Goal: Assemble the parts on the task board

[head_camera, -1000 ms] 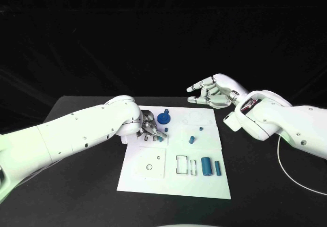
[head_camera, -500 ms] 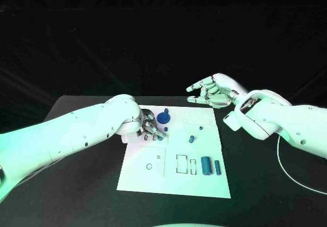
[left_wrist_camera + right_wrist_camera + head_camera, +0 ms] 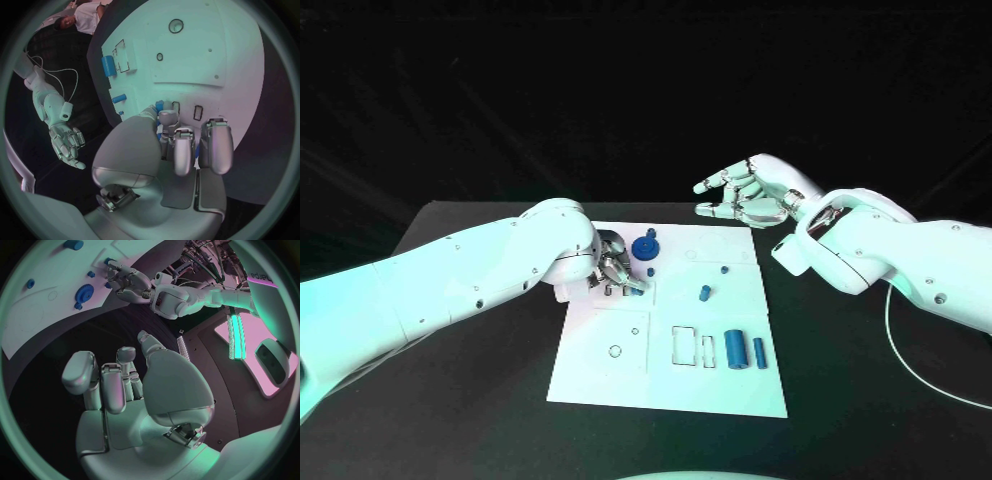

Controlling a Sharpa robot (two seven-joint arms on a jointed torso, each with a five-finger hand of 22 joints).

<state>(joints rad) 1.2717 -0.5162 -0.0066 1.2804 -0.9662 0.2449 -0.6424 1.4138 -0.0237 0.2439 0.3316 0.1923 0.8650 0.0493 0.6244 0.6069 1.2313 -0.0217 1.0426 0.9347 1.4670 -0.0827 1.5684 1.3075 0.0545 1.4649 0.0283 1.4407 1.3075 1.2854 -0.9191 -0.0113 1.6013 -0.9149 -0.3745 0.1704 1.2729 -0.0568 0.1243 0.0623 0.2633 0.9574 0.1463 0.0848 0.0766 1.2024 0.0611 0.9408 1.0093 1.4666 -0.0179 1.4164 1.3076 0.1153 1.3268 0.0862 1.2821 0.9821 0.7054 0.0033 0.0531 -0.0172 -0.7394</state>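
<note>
A white task board (image 3: 668,385) lies at the centre of the black desk (image 3: 459,400) in the head view, running from the middle of the frame down toward the lower centre. The left hand (image 3: 615,272) is lowered onto the board's upper left part, its fingers (image 3: 181,150) curled close together over small blue parts; in the left wrist view a blue piece (image 3: 164,105) shows just past the fingertips, but whether the hand actually grips it cannot be told. Just to the right of that hand in the head view stands a round blue part (image 3: 646,247) with a knob, near the board's top edge. A small blue peg (image 3: 705,293) lies right of centre on the board, and a smaller blue dot (image 3: 726,269) sits above it. In the board's lower right area two blue cylinders lie side by side, a thicker one (image 3: 734,351) and a thinner one (image 3: 759,351), next to rectangular outlines (image 3: 684,346). A small ring outline (image 3: 616,351) marks the board's lower left panel.

The right hand (image 3: 747,195) is raised in the upper right of the head view, above and beyond the board's top right corner, clear of it. Its fingers (image 3: 103,385) are spread and loosely bent, holding nothing, as the right wrist view confirms.
</note>
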